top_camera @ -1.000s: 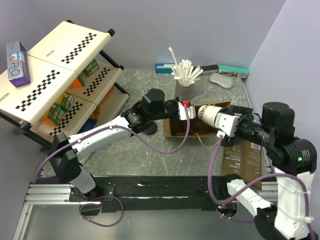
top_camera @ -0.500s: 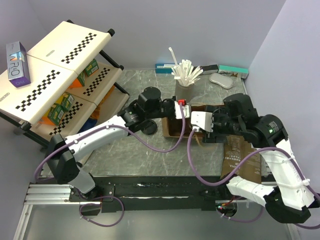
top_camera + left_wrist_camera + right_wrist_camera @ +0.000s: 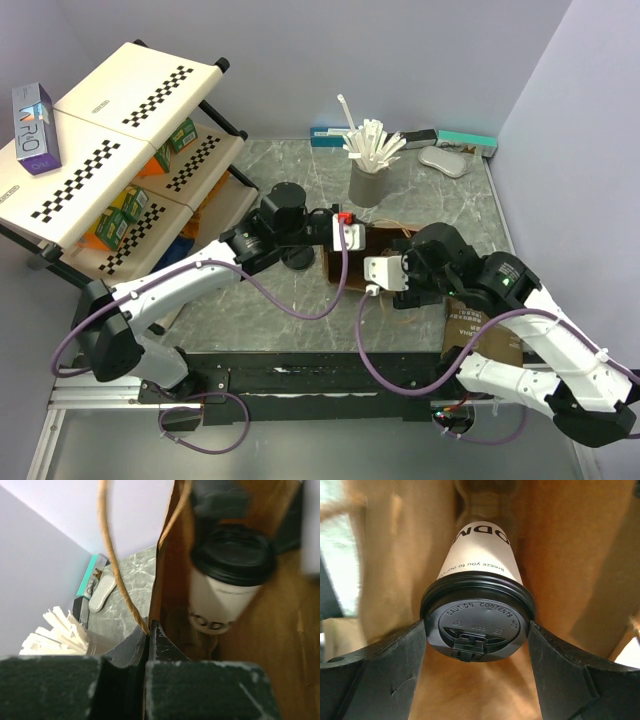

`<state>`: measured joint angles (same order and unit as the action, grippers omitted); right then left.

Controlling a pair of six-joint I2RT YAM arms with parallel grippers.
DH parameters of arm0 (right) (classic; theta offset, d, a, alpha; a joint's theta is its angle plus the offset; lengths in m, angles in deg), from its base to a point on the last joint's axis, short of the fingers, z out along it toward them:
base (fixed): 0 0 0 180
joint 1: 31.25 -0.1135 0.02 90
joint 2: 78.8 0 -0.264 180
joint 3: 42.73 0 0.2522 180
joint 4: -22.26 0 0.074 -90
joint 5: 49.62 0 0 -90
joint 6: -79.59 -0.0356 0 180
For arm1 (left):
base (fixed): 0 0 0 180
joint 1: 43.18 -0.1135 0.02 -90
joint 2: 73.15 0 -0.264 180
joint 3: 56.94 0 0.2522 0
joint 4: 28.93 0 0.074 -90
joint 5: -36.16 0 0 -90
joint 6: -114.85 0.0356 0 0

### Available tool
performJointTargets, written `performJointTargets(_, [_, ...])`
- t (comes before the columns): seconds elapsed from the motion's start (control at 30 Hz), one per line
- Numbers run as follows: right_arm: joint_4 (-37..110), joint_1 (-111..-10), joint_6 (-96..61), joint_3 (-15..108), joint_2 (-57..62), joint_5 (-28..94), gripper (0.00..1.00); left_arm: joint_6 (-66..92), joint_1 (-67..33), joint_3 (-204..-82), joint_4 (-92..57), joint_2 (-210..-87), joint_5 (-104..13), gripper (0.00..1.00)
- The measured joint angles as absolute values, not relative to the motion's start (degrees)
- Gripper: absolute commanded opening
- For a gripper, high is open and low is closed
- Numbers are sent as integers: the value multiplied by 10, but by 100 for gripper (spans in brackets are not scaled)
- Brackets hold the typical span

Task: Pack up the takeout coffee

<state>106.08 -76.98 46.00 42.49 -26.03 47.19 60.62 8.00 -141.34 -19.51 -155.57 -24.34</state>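
Held the coffee cup (image 3: 480, 555) in the right gripper (image 3: 477, 626), clamped by its fingers (image 3: 385, 670) on both sides of the black lid (image 3: 477, 610). Was well inside the brown paper bag (image 3: 560, 540), lid up, at the centre of the right wrist view and the upper right of the left wrist view, white wall slightly tilted. Pinched the bag's rim and twine handle (image 3: 112, 560) in the closed left gripper (image 3: 148, 630), low in that frame. Showed a grey cup of white sticks (image 3: 368, 180) standing upper centre of the top view, just beyond the bag.
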Motion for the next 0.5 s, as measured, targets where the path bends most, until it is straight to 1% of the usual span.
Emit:
performJointTargets(0.23, [1017, -810, 472, 386, -254, 530, 0, 597, 79, -1401, -206, -1546, -220, 1])
performJointTargets(0.37, [1002, -832, 475, 375, -245, 541, 0, 580, 79, -1399, -215, -1546, -220, 1])
performJointTargets(0.5, [988, -850, 468, 336, -246, 557, 0, 565, 79, -1396, -224, -1545, -222, 1])
